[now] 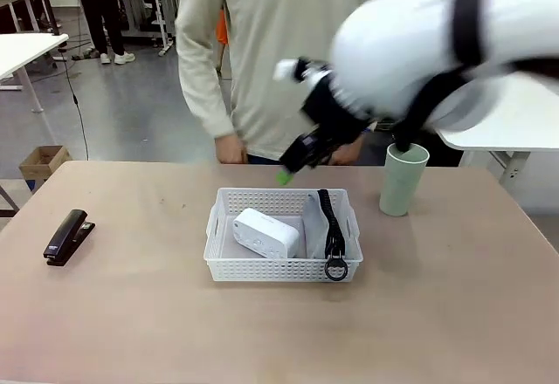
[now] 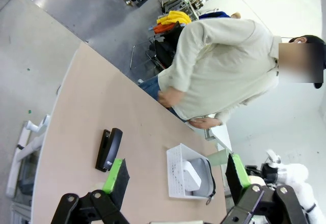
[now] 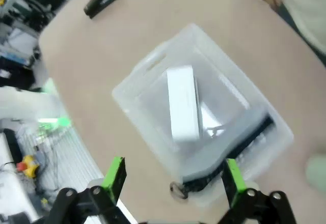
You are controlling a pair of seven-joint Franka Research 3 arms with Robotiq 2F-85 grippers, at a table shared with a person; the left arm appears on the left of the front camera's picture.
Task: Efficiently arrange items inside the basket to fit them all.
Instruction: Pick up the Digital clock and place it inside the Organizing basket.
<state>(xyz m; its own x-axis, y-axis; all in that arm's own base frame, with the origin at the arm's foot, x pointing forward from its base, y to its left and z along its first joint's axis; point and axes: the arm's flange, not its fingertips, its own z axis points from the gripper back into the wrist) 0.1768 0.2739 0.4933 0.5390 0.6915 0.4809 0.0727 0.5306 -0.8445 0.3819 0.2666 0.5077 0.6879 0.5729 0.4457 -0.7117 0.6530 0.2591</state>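
Observation:
The white basket (image 1: 262,195) sits mid-table, holding a small white box (image 1: 265,233) on its left and a grey pouch (image 1: 314,222) with a black zipper along its right wall. My right gripper (image 1: 293,168) hovers open and blurred above the basket's far edge. In its wrist view the right gripper (image 3: 174,178) stands over the basket (image 3: 147,66), box (image 3: 182,102) and pouch (image 3: 239,142). The black stapler (image 1: 68,236) lies at the table's left. The pale green cup (image 1: 403,179) stands upright right of the basket. My left gripper (image 2: 175,175) is open, high above the table, empty.
A person (image 1: 288,52) stands at the far edge with both hands near the table's rim. On the floor at the left sits a cardboard box (image 1: 42,164). A white table (image 1: 515,122) stands at the right. Bare tabletop lies in front of the basket.

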